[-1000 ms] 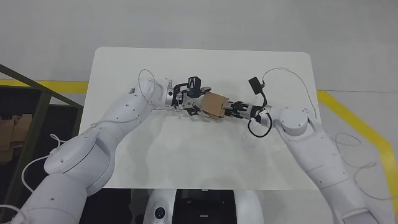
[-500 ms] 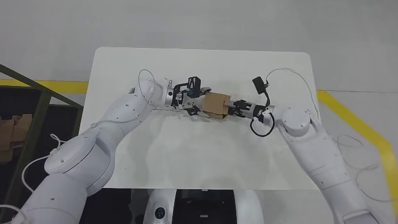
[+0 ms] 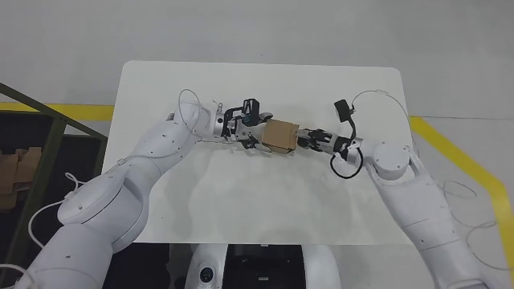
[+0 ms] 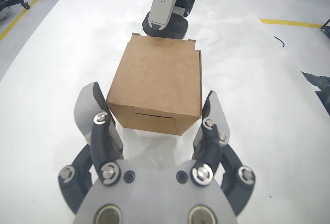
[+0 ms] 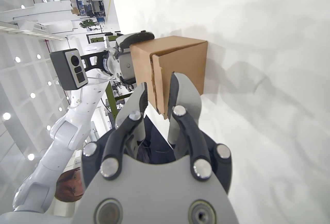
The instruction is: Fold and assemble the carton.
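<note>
The white table (image 3: 161, 88) has loads of bare room, so sliding about isn't a worry. The job is all in the middle of it. The carton (image 3: 279, 136) is held up clear of the table, and it already looks like a proper closed box, so the task is probably at the last tuck.

The left gripper (image 4: 153, 91) is the anchor. Its jaws are spread wide and pressed against both sides of the carton's near end, clamping it. Best bet is a firm hold without squeezing harder, since thin board like that probably bows in easily.

The right gripper (image 5: 159, 79) is at the opposite end. Its jaws are narrowed to a small gap and sit astride the top edge of that end, one fingertip over the top face and one against the end face. They don't look clamped on anything.

To do this bit well, the right arm should push straight along the box toward the left gripper, which braces the shove. It shouldn't press down on the lid or lever the edge up.

The thing to watch is the small tabs (image 4: 190, 41) poking up at that far edge. They look not quite seated, so they'd want to go in evenly, both corners together. The slot (image 4: 153, 115) on the near face looks fine.
</note>
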